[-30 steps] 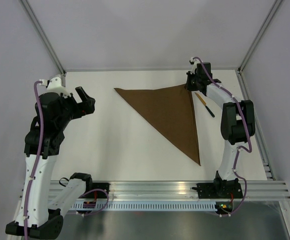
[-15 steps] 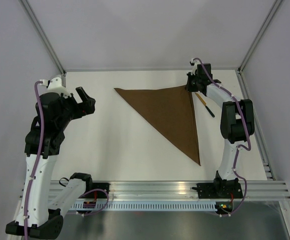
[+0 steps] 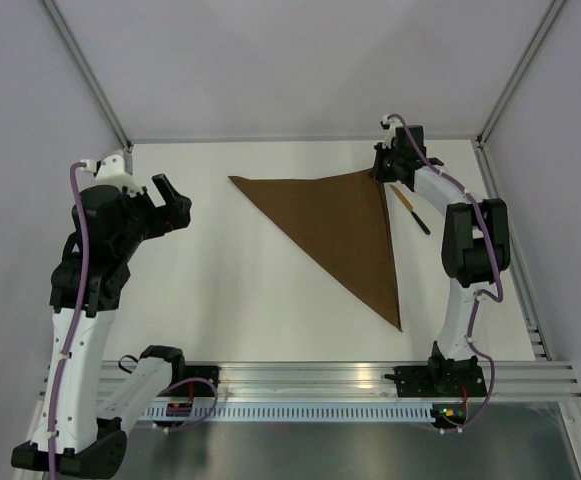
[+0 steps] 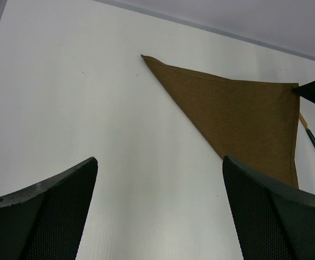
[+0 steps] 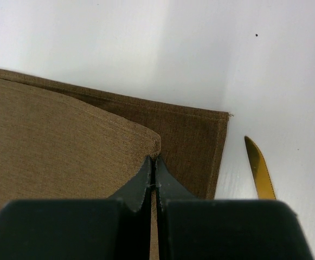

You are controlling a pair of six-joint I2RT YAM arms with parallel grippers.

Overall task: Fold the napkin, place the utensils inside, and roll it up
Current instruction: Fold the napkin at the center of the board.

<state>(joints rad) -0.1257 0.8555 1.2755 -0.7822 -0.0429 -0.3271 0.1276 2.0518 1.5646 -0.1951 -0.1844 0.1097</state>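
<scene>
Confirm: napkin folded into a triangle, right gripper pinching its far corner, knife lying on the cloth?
Not the knife: it lies on the bare table beside the napkin, off the cloth, as the top external view shows. The triangle fold and the right gripper pinching the corner are correct.

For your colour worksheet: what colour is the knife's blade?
Orange-yellow blade, clearest in the right wrist view.

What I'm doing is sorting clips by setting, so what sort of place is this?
Most likely a robotics lab test cell, not a dining room: a white table inside blank grey walls, an aluminium rail carrying the arm bases, with a brown napkin and one knife on it.
</scene>
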